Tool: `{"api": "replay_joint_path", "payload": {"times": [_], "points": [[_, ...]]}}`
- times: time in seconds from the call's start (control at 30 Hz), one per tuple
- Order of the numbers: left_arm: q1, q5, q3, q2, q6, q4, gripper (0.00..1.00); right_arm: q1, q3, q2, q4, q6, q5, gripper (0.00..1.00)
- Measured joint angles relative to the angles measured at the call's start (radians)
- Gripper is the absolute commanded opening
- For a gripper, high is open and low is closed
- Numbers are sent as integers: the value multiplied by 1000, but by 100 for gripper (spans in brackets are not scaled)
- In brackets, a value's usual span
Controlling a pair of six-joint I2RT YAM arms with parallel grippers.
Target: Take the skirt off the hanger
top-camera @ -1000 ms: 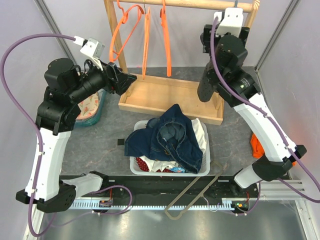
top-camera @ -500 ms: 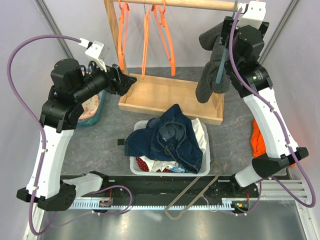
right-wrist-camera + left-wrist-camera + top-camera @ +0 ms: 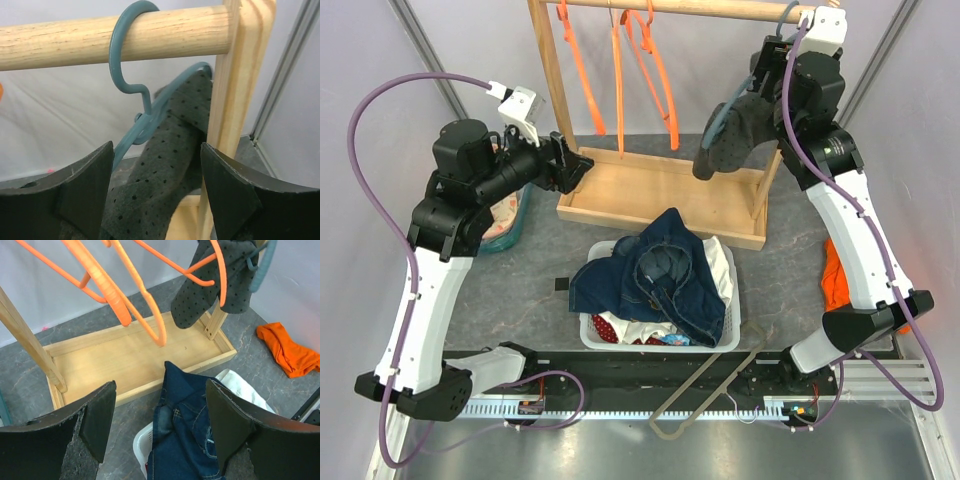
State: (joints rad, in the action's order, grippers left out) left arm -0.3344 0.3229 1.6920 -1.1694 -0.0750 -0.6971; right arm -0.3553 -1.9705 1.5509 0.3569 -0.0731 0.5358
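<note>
skirt [image 3: 608,326] is the grey dotted garment at the wooden rail's right end. In the white laundry basket at mid-surface, a dark red patch with white dots shows at the near-left corner, the rest of that cloth is buried under a pile of blue jeans [image 3: 665,275]. skirt is on the grey-blue hanger. Three orange hangers [image 3: 106,287] hang off the wooden rail [image 3: 60,42] behind the basket with nothing on them, tilted at different angles. At the rail's right end, beside the post, a grey-blue hanger [image 3: 131,65] is hooked over the rail and carries the grey dotted skirt [image 3: 740,140] draped above the rack's wooden tray base [image 3: 650,190]. right pincer [image 3: 156,150] is up at that end of the rail, jaws spread wide. The hanger neck and dotted fabric sit in the gap in the wrist view, no pinch visible; can't tell if a finger touches the cloth. left pincer [image 3: 161,390] is in the air near the rack's left post, pointing across the tray, jaws spread, nothing between them. Around that, an orange cloth [image 3: 832,285] lies on the grey surface [image 3: 520,290] at the right. A floral garment [image 3: 505,215] sits in a teal bin at the left. A grey hanger [image 3: 710,385] lies flat at the near edge by the arm bases.
</note>
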Motion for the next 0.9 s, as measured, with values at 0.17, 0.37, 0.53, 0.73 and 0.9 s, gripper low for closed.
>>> {"api": "replay_joint_path", "payload": {"times": [0.17,0.37,0.53,0.73,0.9], "points": [[0,-2,-34,3,5,4,78,2,18,-2,-14,-50,-27,78],[0,-8,-57,13,11,8,78,4,15,-2,10,-95,-72,79],[0,-8,-74,31,14,19,78,2,-21,6,76,-128,-113,79],[0,-8,-102,44,16,20,78,-1,-48,14,108,-159,-129,79],[0,-8,-113,45,17,21,78,-1,-82,35,132,-164,-130,79]]}}
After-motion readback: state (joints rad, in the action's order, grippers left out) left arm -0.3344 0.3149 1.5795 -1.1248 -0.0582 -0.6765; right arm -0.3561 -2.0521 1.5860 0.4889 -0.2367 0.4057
